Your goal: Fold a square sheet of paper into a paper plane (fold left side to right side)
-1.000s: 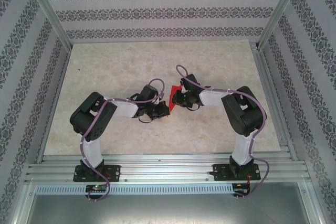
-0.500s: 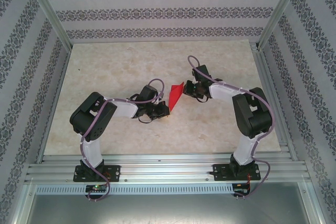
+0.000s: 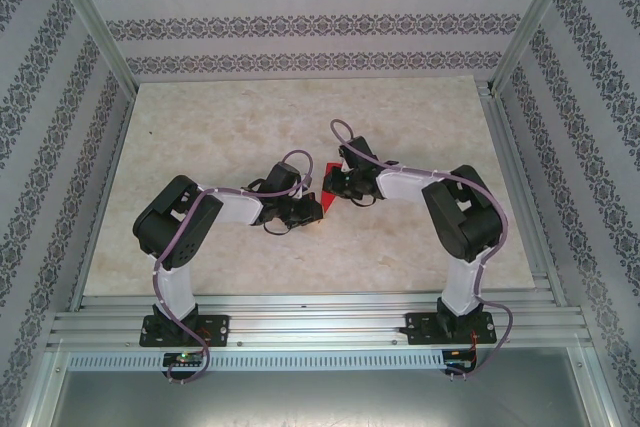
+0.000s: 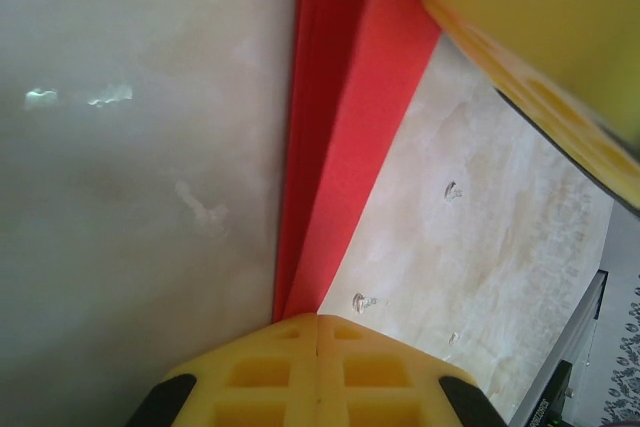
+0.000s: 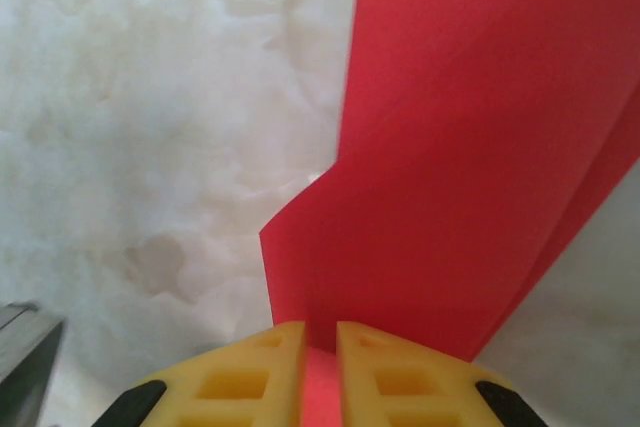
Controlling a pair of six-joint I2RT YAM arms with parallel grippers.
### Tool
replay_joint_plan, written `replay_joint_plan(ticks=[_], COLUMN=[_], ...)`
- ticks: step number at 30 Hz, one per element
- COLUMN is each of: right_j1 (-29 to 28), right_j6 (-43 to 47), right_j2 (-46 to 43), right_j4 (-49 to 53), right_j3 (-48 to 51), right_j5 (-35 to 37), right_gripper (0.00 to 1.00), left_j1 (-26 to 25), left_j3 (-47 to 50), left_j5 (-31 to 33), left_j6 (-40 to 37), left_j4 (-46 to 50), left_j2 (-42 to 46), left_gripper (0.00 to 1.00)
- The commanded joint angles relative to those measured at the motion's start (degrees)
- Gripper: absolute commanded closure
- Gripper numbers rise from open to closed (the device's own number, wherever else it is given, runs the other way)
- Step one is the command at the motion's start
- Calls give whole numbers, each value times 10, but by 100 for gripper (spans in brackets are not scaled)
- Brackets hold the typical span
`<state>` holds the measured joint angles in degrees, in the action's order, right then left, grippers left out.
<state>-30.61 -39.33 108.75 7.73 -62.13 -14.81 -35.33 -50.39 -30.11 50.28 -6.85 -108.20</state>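
Near the middle of the table [image 3: 200, 137], slightly right of centre, the red sheet of paper [image 3: 326, 179] is held by the left arm, and the two arms meet almost tip to tip. The left tool [image 4: 318, 332] has its yellow pads pressed together, with a narrow folded strip of the sheet emerging from between them and running away across the table. The right tool [image 5: 320, 342] is partly open over the sheet: a thin line of red shows between its two pads, and a broad, partly lifted panel with one angled crease spreads out beyond them. The fold appears to be in progress, not yet pressed flat. Several faults are possible from this position. If the right tool drags the sheet as it moves, the thin sheet may tear at the left clamp point. If the lifted panel is laid over without its edges matched, the crease will set crooked and carry into every later fold. If the left clamp is released too soon, the springy panel may reopen. With the tools this close, a small path error may cause a collision.
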Motion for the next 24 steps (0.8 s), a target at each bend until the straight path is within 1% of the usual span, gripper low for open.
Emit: replay_joint_plan(ticks=[1,4,12,24], right_j1=[5,15,50,94], right_j6=[38,58,93,120], right_j2=[19,32,38,59], right_j4=[33,44,41,60], right_j3=[-36,-39,-35,-70], right_j5=[35,52,66,64], right_gripper=[84,84,84,83], left_j1=[-11,-11,-11,-11], left_j3=[36,38,50,57], left_j5=[33,32,30,29], left_j6=[6,7,9,10], left_j4=[97,96,96,91], left_j2=[-42,-43,-42,-43], left_gripper=[100,100,100,100])
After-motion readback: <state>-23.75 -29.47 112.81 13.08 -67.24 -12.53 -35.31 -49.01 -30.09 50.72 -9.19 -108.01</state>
